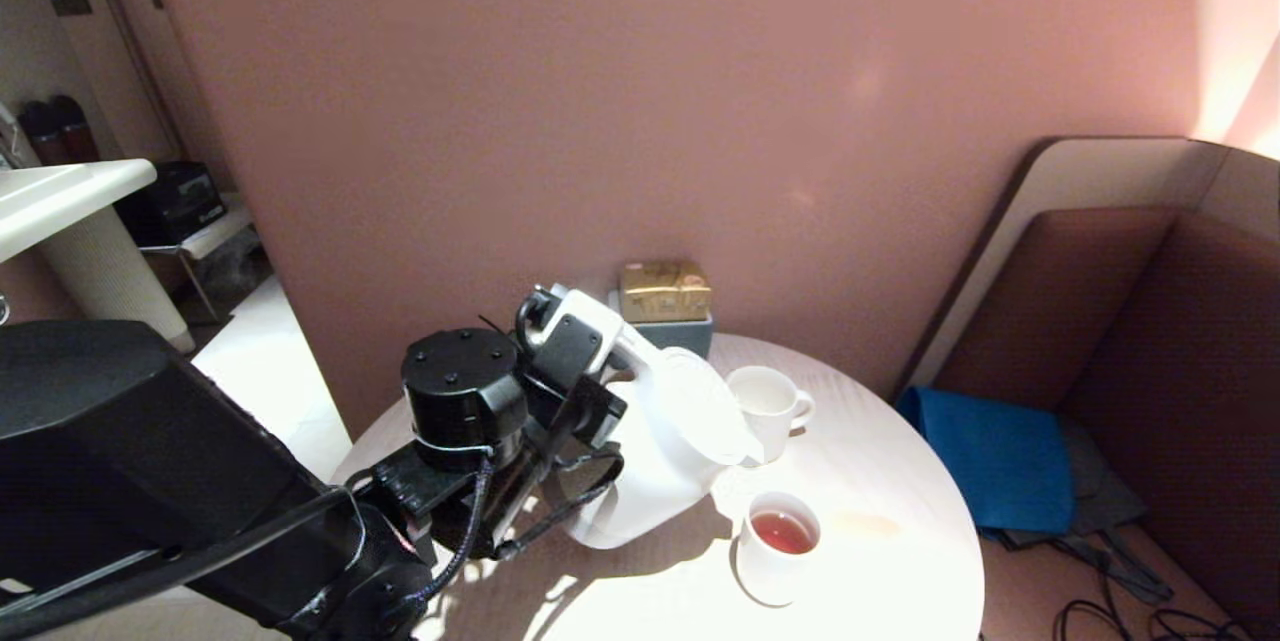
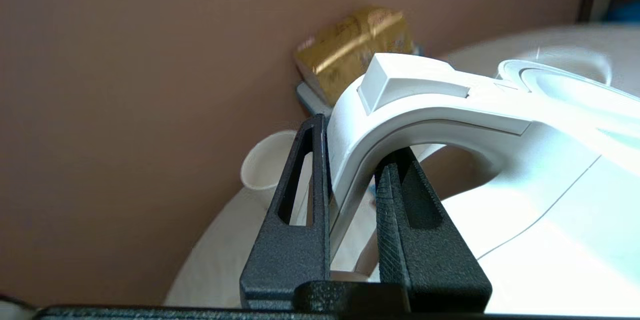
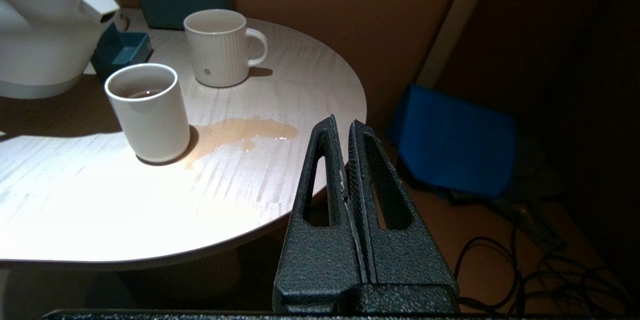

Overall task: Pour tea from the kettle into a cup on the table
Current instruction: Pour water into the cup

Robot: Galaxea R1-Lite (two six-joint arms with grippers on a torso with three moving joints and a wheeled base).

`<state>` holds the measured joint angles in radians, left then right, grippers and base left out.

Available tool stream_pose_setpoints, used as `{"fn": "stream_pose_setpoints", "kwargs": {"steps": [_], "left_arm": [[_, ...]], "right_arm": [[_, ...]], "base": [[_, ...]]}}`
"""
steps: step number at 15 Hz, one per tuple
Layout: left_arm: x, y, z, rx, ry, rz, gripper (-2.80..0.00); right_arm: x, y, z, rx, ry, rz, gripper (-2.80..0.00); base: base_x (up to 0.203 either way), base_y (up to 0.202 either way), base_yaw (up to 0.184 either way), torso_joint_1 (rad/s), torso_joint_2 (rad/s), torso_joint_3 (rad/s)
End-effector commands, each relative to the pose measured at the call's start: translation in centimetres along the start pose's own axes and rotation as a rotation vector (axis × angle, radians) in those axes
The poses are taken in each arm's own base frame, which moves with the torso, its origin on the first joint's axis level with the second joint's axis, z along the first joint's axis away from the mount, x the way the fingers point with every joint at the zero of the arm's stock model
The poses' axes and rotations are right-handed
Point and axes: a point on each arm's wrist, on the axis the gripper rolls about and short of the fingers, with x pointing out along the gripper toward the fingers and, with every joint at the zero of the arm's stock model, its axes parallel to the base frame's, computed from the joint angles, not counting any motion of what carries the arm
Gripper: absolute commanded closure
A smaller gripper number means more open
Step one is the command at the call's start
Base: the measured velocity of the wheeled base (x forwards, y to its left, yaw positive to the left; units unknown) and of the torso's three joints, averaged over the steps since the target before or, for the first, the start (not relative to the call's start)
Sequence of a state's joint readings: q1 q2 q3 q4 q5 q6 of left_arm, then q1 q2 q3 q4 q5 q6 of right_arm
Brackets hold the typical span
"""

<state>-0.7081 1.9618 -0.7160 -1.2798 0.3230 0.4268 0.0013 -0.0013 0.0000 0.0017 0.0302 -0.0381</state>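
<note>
The off-white kettle (image 1: 660, 466) leans with its spout toward the cup (image 1: 780, 556), a small plain white tumbler holding reddish tea (image 1: 783, 532). My left gripper (image 2: 357, 138) is shut on the kettle's loop handle (image 2: 430, 105), one finger on each side. In the head view the left gripper (image 1: 580, 346) sits at the top of the kettle. No stream shows at the spout. The right wrist view has the kettle (image 3: 45, 35) behind the cup (image 3: 147, 110) on the round white table (image 3: 100, 200). My right gripper (image 3: 342, 123) is shut and empty, off the table's edge.
A handled ribbed mug (image 1: 768, 409) stands just behind the cup. A brownish puddle (image 3: 240, 133) lies beside the cup. A gold box (image 1: 665, 291) in a teal holder sits by the wall, with a small blue tray (image 3: 122, 48) nearby. Blue cloth (image 1: 1000, 461) lies on part of the bench.
</note>
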Motion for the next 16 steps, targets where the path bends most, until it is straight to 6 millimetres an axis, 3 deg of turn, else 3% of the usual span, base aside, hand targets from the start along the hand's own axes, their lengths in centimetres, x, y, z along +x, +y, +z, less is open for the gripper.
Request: {"fn": "stream_pose_setpoints", "kwargs": {"steps": [1,16], "left_arm": [[0.0,0.1,0.7,0.026,0.005,-0.008,0.00],[0.5,-0.3,2.3,0.101,-0.046,-0.008,0.00]], "right_arm": [[0.0,0.0,0.0,0.000,0.001,0.001,0.00],[0.0,0.0,0.0,0.000,0.001,0.001,0.00]], "base": [[0.000,0.000,0.000,0.000,0.00,0.000],[0.000,0.000,0.000,0.000,0.00,0.000]]}}
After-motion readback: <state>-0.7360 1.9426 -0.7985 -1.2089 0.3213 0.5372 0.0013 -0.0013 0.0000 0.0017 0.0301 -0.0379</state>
